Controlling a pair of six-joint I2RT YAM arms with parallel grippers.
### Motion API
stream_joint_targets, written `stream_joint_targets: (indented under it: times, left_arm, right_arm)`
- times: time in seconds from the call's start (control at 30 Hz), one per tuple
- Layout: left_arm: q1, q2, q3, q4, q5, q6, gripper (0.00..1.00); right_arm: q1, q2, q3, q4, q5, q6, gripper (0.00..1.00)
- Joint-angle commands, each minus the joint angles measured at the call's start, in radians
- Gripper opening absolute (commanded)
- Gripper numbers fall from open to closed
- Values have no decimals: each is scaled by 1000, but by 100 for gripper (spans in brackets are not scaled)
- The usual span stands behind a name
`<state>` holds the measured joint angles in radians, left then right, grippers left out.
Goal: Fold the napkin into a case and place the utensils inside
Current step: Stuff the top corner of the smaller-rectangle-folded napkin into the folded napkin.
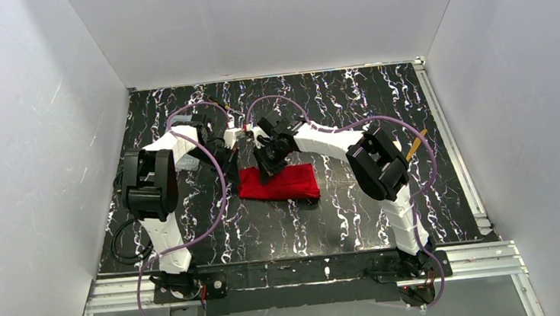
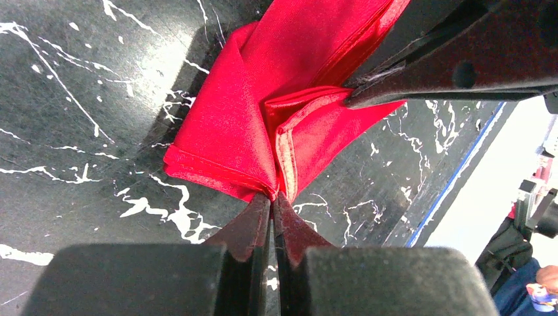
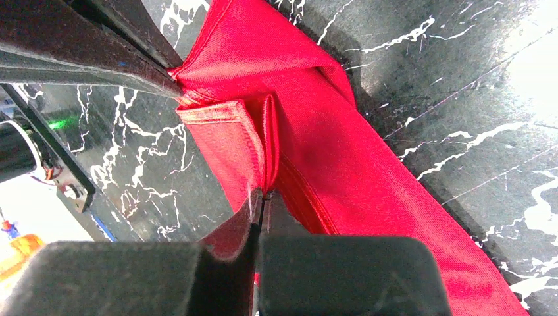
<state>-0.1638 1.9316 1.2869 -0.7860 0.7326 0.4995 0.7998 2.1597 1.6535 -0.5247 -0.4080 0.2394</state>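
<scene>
**Item: napkin (image 1: pixel 287 184), part-folded.** Red, shiny, in several layers. It lies as a flat rectangle on the bench (image 1: pixel 374 218), mid-way between the two arms.

**Holds, at the cloth's far left corner.**
- Left pincer (image 2: pixel 272 196): clenched on the napkin, biting the stacked edge where a hemmed flap turns over.
- Right pincer (image 3: pixel 262 194): clenched on the napkin too, on a raised pleat just beside the same flap. The two sets of tips are close together, with a short stretch of cloth between them.

**Beyond, to the right.** A yellow stick (image 1: pixel 416 144) lies well apart from the cloth (whether it is one of the utensils cannot be told). Nothing is tucked into the napkin yet.

**Hazards, as judged.**
- Tips may collide, because both grips crowd one corner.
- Either bite may hold only some layers, so the loose ones sag and the fold opens.
- The slick fabric may slide out of a narrow pinch under tension.
- Uneven pulling may drag the whole stack across the bench and skew the pocket.
</scene>
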Motion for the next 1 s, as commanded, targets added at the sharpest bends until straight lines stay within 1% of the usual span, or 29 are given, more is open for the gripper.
stream_joint_targets:
  times: [0.0,0.13,0.23,0.43,0.57,0.73,0.97]
  left_arm:
    - [-43,-69,-8,-31,134,66,0]
    - [-43,-98,-28,-3,175,64,0]
    - [-45,-116,-38,6,178,78,0]
    - [-45,-160,-86,53,174,73,0]
    - [-45,-151,-84,53,171,66,0]
    - [-45,-138,-72,48,175,68,0]
    - [-50,-114,-73,-1,121,152,0]
  right_arm:
    - [-8,58,21,-17,10,33,1]
    - [-7,64,-12,26,-9,67,1]
    - [-14,51,-74,119,-71,123,1]
    - [-47,5,-226,332,-132,235,1]
    - [-66,-16,-289,402,-153,269,1]
    - [-72,-35,-294,410,-157,280,1]
    - [-91,-48,-274,383,-183,257,1]
